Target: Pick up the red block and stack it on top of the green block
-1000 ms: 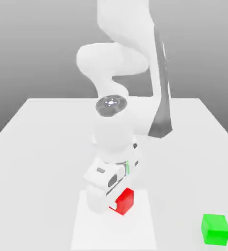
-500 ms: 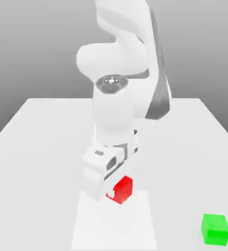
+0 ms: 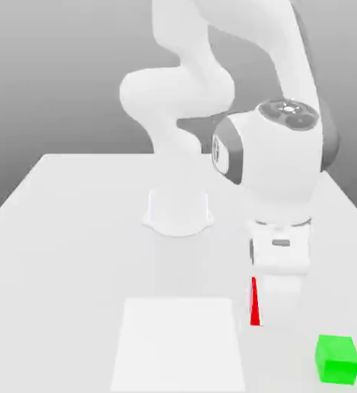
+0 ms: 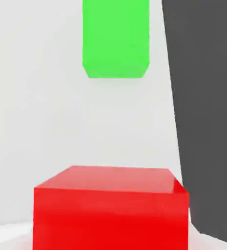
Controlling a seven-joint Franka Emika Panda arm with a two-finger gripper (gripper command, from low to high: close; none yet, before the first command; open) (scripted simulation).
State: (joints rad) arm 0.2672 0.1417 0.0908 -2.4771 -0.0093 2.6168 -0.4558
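The gripper (image 3: pixel 267 311) is clamped on the red block (image 3: pixel 253 303), held upright between its fingers, clear of the table (image 3: pixel 74 230). The hand view shows the green block (image 4: pixel 115 39) ahead, apart from the fingers.

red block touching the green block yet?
Apart. The exterior view shows the red block carried at the tool, with bare table between it and the green block; the hand view shows that gap too.

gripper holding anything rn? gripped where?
Yes: the gripper is shut on the small glossy red cube, held off the white table. The exact faces gripped cannot be told.
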